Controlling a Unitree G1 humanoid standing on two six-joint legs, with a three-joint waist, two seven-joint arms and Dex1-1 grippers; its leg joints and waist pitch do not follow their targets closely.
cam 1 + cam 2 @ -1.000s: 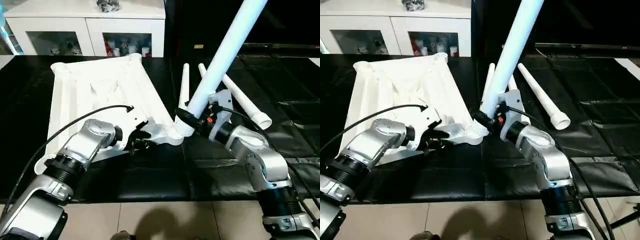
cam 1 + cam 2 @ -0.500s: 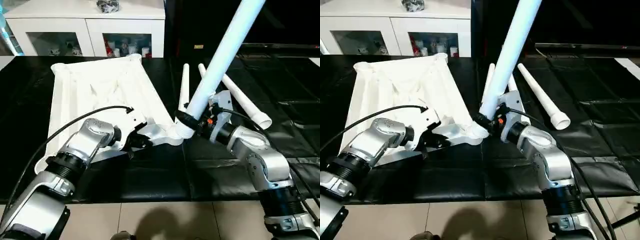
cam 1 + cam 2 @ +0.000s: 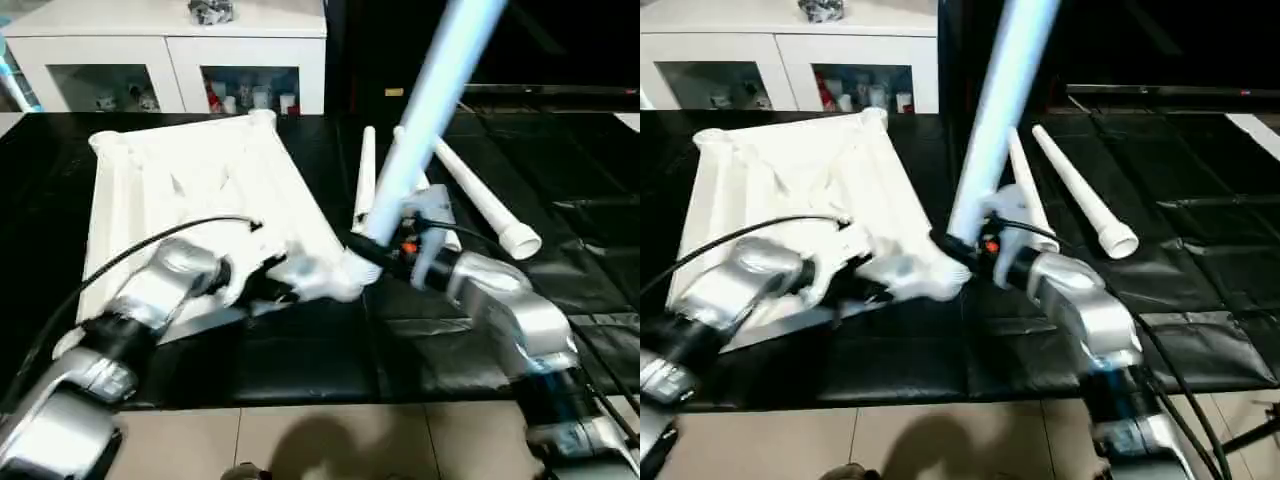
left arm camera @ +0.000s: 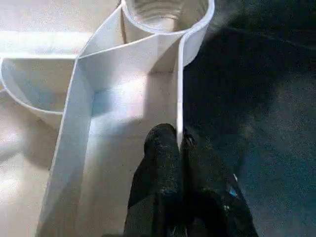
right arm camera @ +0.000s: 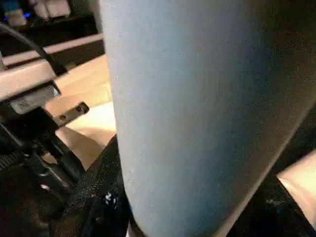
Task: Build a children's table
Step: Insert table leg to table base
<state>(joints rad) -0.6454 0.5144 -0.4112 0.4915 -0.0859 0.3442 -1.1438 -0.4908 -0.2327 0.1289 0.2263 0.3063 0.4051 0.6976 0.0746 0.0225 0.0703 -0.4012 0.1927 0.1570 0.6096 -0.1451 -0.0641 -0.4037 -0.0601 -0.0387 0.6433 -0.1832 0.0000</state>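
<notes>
Black padded mat carries everything here: the white table top lies ribbed side up at nine o'clock, with loose white legs lying over at two o'clock.

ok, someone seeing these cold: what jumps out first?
The long white leg slanting up above the tabletop's near corner socket, with the right gripper clamped round its base. Next, the left gripper pinching the tabletop's edge wall just short of that socket. Behind, three spare legs lie on the black mat.
</notes>
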